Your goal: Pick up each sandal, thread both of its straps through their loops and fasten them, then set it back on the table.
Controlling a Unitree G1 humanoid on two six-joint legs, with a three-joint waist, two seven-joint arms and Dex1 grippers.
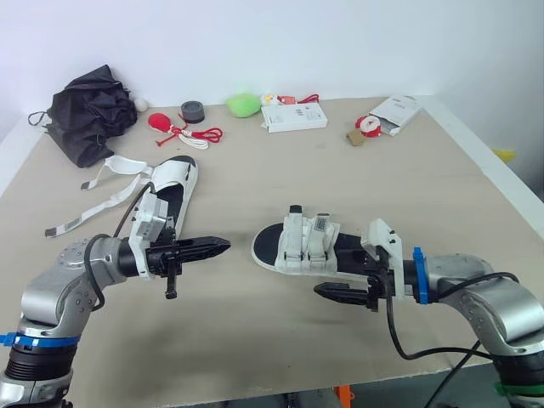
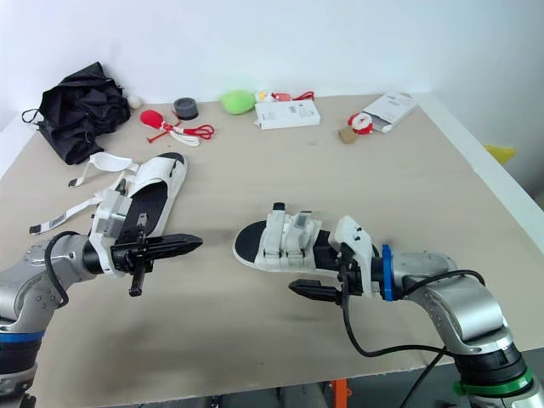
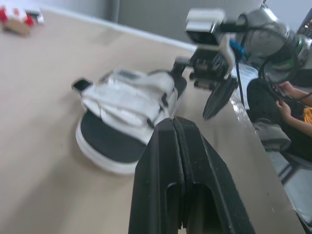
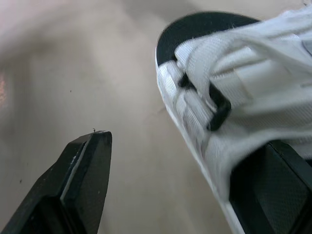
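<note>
Lying on the beige tabletop [image 1: 255, 348] before a white wall [image 1: 357, 42], the strapped white sandal [image 1: 299, 245] runs left-right, its rounded end leftward. The right hand [image 1: 321, 291], fingers spread, is just beside it; the left hand [image 1: 223, 246] is pressed together nearby.

My two head eyes are looking forward and down over the whole table [image 1: 255, 348]. My wrist cameras are sitting low and close, both taking in the strapped sandal [image 3: 127, 105].
</note>
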